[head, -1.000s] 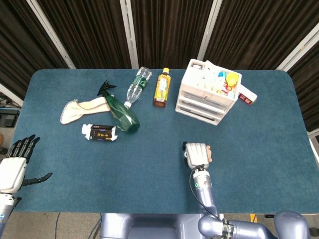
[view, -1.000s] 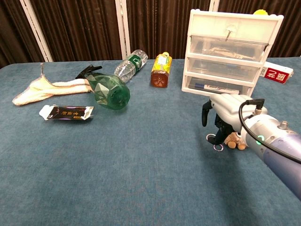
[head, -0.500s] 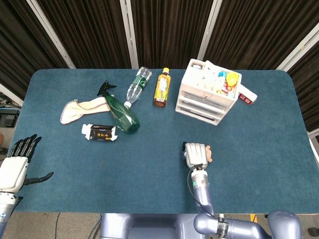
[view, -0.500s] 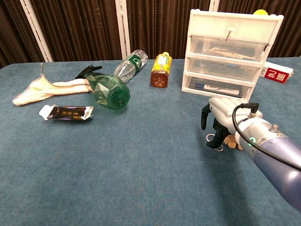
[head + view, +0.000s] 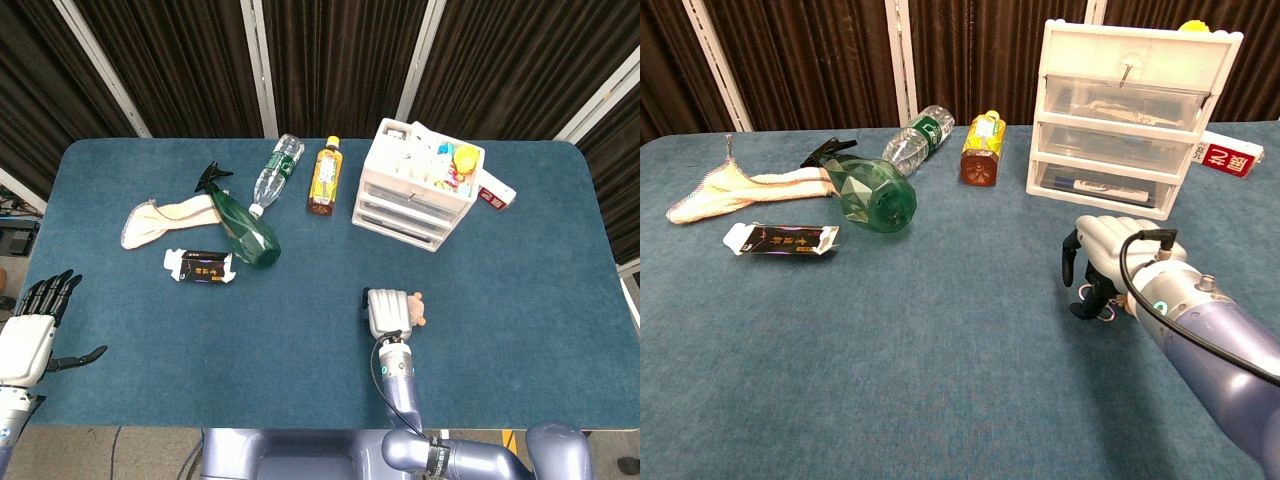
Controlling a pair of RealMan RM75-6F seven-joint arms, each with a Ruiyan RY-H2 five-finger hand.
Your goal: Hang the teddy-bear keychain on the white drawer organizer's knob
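Our right hand (image 5: 1102, 262) curls down over the small brown teddy-bear keychain (image 5: 417, 309) on the blue table (image 5: 520, 300); we cannot tell whether it grasps it. Our left hand (image 5: 30, 330) hangs released at the near left.

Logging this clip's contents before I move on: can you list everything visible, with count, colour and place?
table: one, blue cloth top
drawer organizer: one, white, far right, small items on top
knob: one, on top drawer front
teddy-bear keychain: one, tan, under right hand
red-white box: one, right of organizer
tea bottle: one, amber, left of organizer
clear bottle: one, lying beside tea bottle
spray bottle: one, green, lying
cloth: one, cream, far left
black packet: one, near the cloth
left hand: over table's left edge, holding nothing
right hand: over keychain
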